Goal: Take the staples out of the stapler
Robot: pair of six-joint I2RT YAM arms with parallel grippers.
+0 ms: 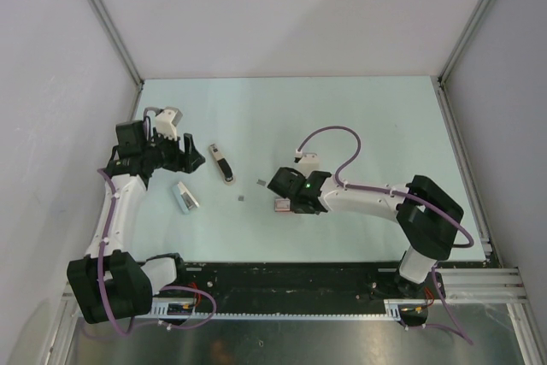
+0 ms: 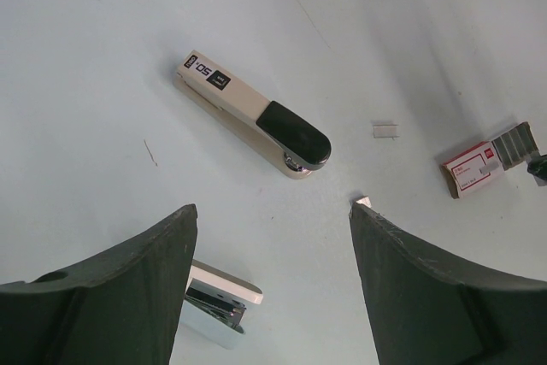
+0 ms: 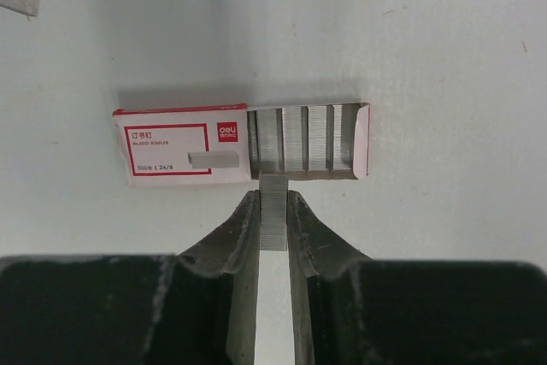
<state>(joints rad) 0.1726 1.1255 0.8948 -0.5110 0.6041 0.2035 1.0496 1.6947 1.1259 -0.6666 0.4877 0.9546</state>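
The stapler (image 1: 223,164), slim with a black top and pale metal body, lies closed on the table; it also shows in the left wrist view (image 2: 256,117). My left gripper (image 1: 190,160) is open and empty just left of it, its fingers (image 2: 137,288) wide apart over bare table. My right gripper (image 1: 284,197) is shut on a short strip of staples (image 3: 273,215), held at the open end of the pink-red staple box (image 3: 184,147). More staple strips (image 3: 303,136) lie in that box. Two small staple bits (image 1: 260,182) lie loose between stapler and box.
A white and metal object (image 1: 185,197), like a small opened stapler, lies near my left gripper and shows in the left wrist view (image 2: 218,297). The staple box (image 2: 474,167) lies right of the stapler. Grey walls enclose the pale table (image 1: 367,117).
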